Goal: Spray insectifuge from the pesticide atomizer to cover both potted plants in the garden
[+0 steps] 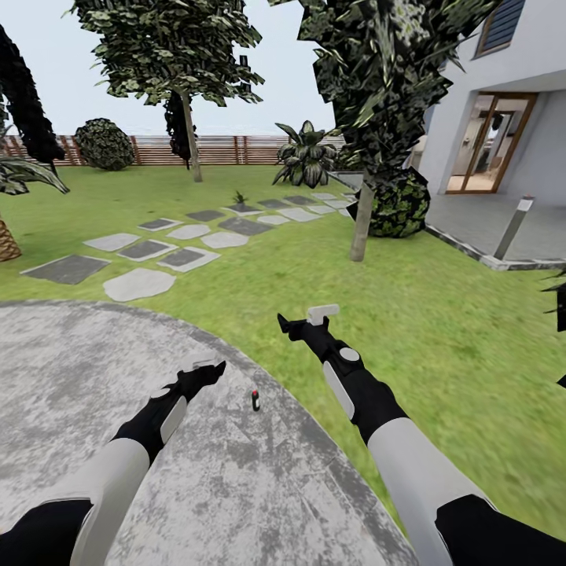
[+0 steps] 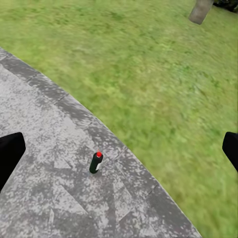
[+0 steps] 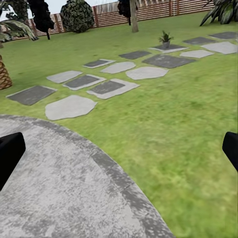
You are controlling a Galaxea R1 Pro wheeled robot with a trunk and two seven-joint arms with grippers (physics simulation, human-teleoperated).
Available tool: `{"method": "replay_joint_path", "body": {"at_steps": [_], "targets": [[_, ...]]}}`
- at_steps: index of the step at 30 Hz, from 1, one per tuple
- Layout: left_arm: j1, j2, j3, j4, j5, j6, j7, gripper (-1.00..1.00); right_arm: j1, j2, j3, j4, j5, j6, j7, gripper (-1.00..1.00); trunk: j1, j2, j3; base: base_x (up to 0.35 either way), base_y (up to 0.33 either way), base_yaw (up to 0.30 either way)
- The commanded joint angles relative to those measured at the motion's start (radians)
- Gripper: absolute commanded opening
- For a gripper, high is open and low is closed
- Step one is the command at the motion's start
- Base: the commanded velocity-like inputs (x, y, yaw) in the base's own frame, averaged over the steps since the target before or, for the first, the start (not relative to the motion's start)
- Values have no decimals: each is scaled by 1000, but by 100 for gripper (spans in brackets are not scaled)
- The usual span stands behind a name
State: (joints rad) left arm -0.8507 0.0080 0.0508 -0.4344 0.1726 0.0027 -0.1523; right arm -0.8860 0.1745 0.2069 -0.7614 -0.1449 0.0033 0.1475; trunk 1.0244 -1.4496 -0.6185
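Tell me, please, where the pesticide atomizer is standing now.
In the head view the pesticide atomizer stands upright on the round grey patio, near its edge by the lawn, between the two arms and closer to the left gripper.

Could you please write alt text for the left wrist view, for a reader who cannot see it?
A small dark green pesticide atomizer with a red top stands upright on the grey paved patio, near its curved edge. Beyond the edge lies green lawn. The open left end effector's dark fingertips frame both sides.
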Motion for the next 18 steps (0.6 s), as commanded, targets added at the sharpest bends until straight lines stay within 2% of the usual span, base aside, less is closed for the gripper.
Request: {"method": "replay_joint_path", "body": {"at_steps": [1,18], "targets": [[-1,0,4,1,7,0,-7,100,-1,0,0,0,-10,0,3,100,1,0,-1,335,45,0],[-1,0,4,2,7,1,-7,100,-1,0,1,1,-10,1,3,100,1,0,-1,335,88,0]]}}
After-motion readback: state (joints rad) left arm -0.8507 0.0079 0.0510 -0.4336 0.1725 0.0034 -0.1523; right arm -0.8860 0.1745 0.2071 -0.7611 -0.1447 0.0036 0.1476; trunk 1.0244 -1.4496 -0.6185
